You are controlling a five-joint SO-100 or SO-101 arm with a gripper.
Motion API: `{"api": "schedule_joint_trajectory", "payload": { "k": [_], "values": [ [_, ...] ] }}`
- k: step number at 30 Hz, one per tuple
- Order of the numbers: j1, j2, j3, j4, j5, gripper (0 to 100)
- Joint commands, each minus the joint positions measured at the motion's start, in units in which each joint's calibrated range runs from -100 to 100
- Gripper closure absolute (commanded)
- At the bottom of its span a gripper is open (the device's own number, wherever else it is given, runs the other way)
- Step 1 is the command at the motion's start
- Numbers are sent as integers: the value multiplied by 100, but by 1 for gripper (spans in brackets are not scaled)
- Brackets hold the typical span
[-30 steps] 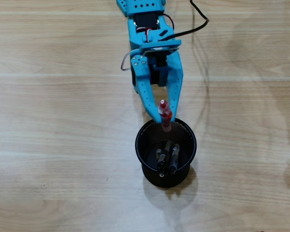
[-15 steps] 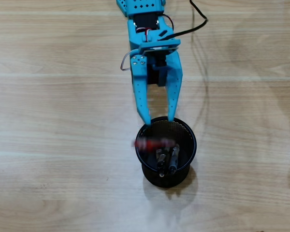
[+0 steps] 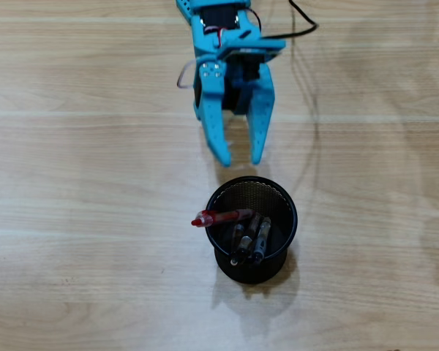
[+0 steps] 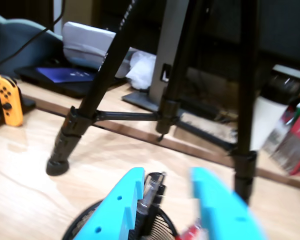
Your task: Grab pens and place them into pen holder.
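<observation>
The wooden surface (image 3: 73,183) carries the blue arm (image 3: 219,44) at top centre of the overhead view. Its fingers (image 3: 238,159) are spread apart and empty, just above the pen holder (image 3: 282,196). Three black pens (image 3: 250,238) stand inside the holder. The red pen (image 3: 218,217) leans inside, its tip projecting over the left rim.

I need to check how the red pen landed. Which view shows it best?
The overhead view: the red pen lies tilted across the pen holder, its left end poking over the rim. The wrist view shows only a blurred red bit at the bottom edge, between the open tool's fingers.
</observation>
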Motion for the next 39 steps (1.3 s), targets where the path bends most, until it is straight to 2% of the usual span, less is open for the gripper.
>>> {"api": "schedule_joint_trajectory", "payload": {
  "k": [1,8,11,15,23,27,31,39],
  "values": [
    [-28,-1168,694,-53,361,97],
    [8,-3215,3047,-44,1397,98],
    [8,-4251,3988,457,1780,98],
    [-56,-5881,4658,2198,2235,98],
    [-1,-8820,4730,6999,3094,98],
    [26,-9558,4784,8321,3397,98],
    [90,-10043,5309,8731,3633,98],
    [63,-10153,6576,8685,4047,98]
  ]
}}
